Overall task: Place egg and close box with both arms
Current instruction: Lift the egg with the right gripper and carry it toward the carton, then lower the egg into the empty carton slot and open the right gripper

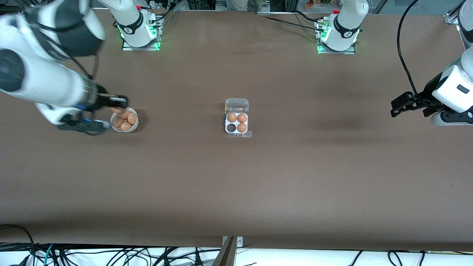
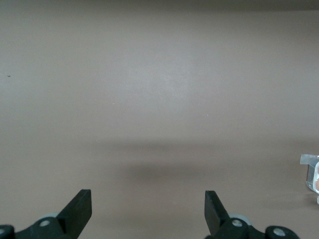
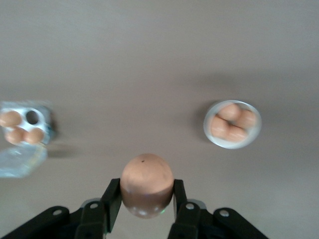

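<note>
My right gripper (image 1: 119, 103) is shut on an orange-brown egg (image 3: 147, 183) and holds it in the air over the rim of the white bowl (image 1: 135, 125); the egg shows between its fingers (image 3: 112, 195). The clear box (image 1: 236, 123) sits at the table's middle with its lid (image 1: 237, 105) open. It holds three eggs, and one cell (image 1: 231, 128) is empty. It also shows in the right wrist view (image 3: 25, 124). My left gripper (image 1: 398, 107) is open and empty, waiting over bare table at the left arm's end, fingers wide apart (image 2: 147, 199).
The white bowl (image 3: 215, 135) holds several more brown eggs. The box's edge shows in the left wrist view (image 2: 313, 175). The brown table (image 1: 236, 184) stretches wide around the box. Cables lie along the edge nearest the front camera.
</note>
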`<state>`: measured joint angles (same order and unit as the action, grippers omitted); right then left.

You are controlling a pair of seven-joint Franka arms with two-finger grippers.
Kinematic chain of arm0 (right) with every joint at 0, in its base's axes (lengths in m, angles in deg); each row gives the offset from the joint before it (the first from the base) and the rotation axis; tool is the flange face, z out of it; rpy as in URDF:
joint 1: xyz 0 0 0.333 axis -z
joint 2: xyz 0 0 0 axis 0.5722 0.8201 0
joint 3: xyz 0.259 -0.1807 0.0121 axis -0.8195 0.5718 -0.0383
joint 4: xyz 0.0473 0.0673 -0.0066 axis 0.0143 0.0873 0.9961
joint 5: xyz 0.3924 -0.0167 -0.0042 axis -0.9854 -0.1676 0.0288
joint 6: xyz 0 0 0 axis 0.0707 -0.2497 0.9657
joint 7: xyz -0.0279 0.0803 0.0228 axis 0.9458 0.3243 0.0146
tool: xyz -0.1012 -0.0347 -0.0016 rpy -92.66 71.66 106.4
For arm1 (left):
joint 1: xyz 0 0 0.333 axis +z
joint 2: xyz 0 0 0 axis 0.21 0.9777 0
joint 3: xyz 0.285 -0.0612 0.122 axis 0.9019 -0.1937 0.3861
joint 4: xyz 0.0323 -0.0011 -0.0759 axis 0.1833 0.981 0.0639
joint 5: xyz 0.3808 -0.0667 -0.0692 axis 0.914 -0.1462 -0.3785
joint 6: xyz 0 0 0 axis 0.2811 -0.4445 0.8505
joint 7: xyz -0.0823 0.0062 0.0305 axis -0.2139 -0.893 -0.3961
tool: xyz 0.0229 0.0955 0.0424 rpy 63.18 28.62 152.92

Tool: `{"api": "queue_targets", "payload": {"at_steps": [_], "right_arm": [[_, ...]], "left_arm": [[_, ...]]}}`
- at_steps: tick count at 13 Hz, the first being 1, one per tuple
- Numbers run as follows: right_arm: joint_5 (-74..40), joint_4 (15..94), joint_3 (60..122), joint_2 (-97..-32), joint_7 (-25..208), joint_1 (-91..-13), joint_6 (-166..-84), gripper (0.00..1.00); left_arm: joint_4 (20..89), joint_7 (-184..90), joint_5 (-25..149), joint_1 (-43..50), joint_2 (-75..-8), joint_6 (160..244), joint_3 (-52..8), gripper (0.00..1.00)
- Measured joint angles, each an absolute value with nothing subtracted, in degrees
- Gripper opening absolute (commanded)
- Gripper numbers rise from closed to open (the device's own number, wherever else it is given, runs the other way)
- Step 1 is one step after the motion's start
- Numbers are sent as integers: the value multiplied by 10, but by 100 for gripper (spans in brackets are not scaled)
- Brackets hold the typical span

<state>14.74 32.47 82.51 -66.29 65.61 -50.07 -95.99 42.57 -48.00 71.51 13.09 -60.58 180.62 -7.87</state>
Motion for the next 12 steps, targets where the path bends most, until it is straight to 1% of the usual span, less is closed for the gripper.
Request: {"api": "queue_targets", "payload": {"at_steps": [3, 5, 12], "right_arm": [[141, 281, 821, -588, 587, -571, -1032, 0], [141, 270, 820, -552, 551, -607, -1073, 0], [140, 265, 819, -465, 453, -684, -1160, 0]], "left_arm": [[425, -480, 715, 131, -605, 1806, -79, 100], [425, -480, 715, 131, -605, 1806, -78, 100], [424, -480, 715, 131, -603, 1806, -77, 100]]}}
